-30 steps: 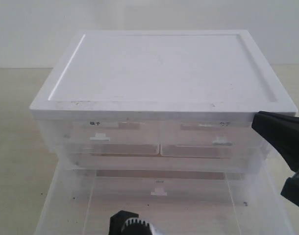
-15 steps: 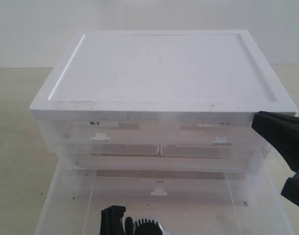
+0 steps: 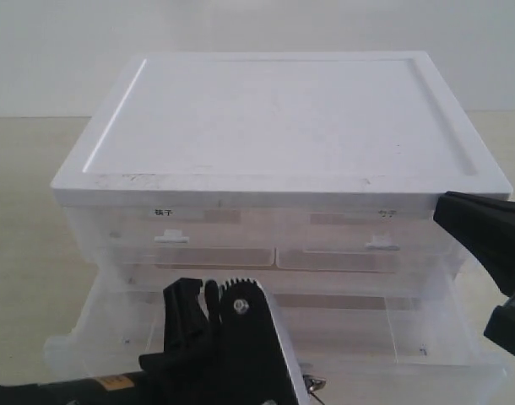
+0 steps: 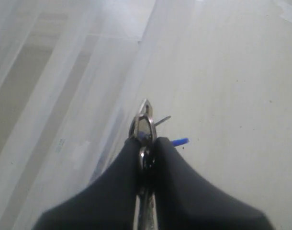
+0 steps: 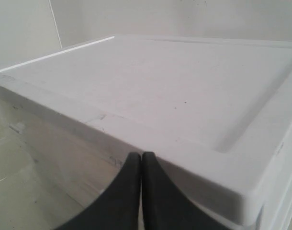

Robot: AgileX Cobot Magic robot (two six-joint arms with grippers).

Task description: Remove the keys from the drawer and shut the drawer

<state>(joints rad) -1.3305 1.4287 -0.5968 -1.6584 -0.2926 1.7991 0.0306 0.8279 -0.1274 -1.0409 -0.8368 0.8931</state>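
Note:
The keys (image 4: 145, 125), a silver ring with a bit of blue fob (image 4: 180, 141), stick out from between my left gripper's (image 4: 146, 143) fingertips, which are shut on them. In the exterior view the left arm (image 3: 232, 337) rises at the bottom centre over the pulled-out drawer (image 3: 393, 359), with a metal glint of the keys (image 3: 312, 384) beside it. The drawer is translucent and stands open below the white-topped cabinet (image 3: 283, 118). My right gripper (image 5: 141, 158) is shut and empty, held by the cabinet's front right corner (image 3: 485, 245).
Two half-width drawers (image 3: 190, 240) and a full-width one sit shut above the open drawer. The cabinet's raised white rim (image 5: 222, 177) lies just beyond the right fingertips. Beige tabletop (image 3: 25, 219) lies on both sides of the cabinet.
The left arm has come up from the bottom edge into view with the keys in its grip. The drawer's front rim now shows, nearer the cabinet. The right gripper has stayed put.

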